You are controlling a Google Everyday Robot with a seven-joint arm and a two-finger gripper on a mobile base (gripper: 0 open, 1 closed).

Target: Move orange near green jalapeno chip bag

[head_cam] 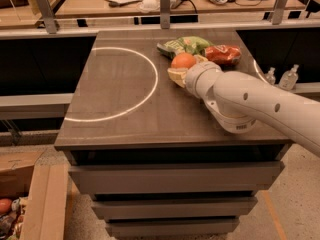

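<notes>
The orange [183,60] sits at the back right of the dark table [125,114], touching the near edge of the green jalapeno chip bag [186,44]. My gripper [187,67] comes in from the right on the white arm [250,99] and is shut on the orange. One yellowish finger [175,76] is on its near-left side and the other [201,59] on its far-right side. The wrist hides the lower right part of the orange.
A red-orange foil snack packet [223,54] lies right of the green bag. A white circle line [150,91] marks the table's left half. Two small bottles [290,76] stand right of the table. A cardboard box [30,204] sits on the floor, lower left.
</notes>
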